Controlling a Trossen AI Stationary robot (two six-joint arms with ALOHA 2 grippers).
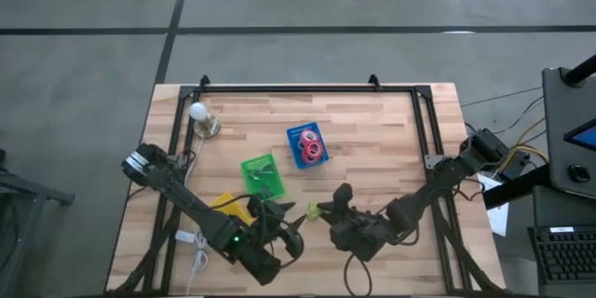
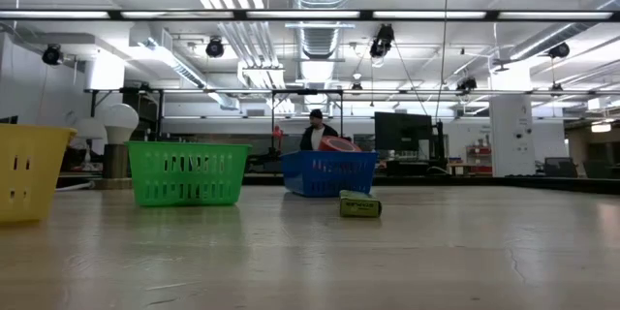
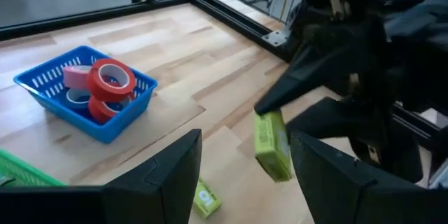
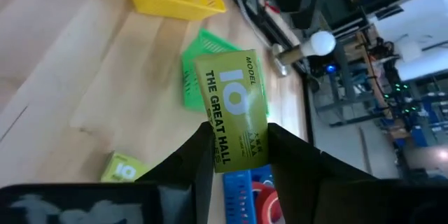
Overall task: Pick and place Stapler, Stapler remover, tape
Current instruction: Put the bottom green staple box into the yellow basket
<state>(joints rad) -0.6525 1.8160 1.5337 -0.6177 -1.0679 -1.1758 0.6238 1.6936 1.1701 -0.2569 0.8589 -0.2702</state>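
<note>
My right gripper is shut on a small yellow-green box printed "THE GREAT HALL 10", above the table's near middle. A second such box lies flat on the wood. My left gripper is open just left of it, its fingers apart and touching nothing. Red-pink tape rolls lie in the blue bin. A green bin and a yellow bin stand left of it. My right gripper pinches the yellow-green box between its two fingers at the box's upper end, fingers on its two narrow sides. The fingers slant down from the table's right. The box hangs below them, lifted clear of the table.
A white bulb on a stand is at the far left. A black frame rail runs along the far edge and both sides. A cable lies at the near left. Bare wood lies right of the blue bin.
</note>
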